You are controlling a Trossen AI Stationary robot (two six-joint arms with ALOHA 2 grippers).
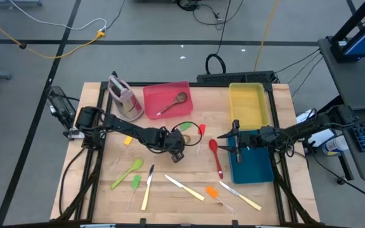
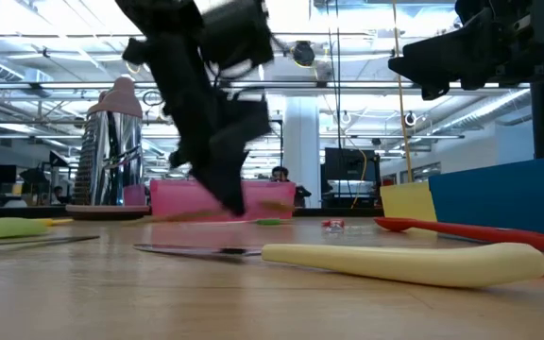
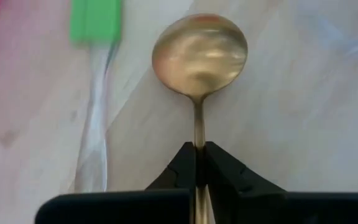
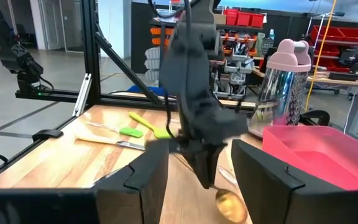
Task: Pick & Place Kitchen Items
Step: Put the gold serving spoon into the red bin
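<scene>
Even overhead light in the high view; soft, short shadows on the table (image 1: 170, 202). Low view backlit by bright ceiling strips and windows, so the left arm (image 2: 211, 104) reads as a dark, motion-smeared silhouette; the near cream-handled knife (image 2: 404, 263) is soft. Left wrist view: glare on the spoon (image 3: 199, 55) bowl, green spatula (image 3: 96, 22) out of focus. Right wrist view: left arm blurred.

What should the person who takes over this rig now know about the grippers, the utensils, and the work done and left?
Left gripper: shut on the thin handle of a shiny golden metal spoon, mid-table.
Right gripper: open, empty, by the blue rectangular tray.
Done: one wooden spoon lies in the red rectangular tray.
Left: red spoon, green spoon, cream-handled knives, small spatulas on the wooden table.
</scene>
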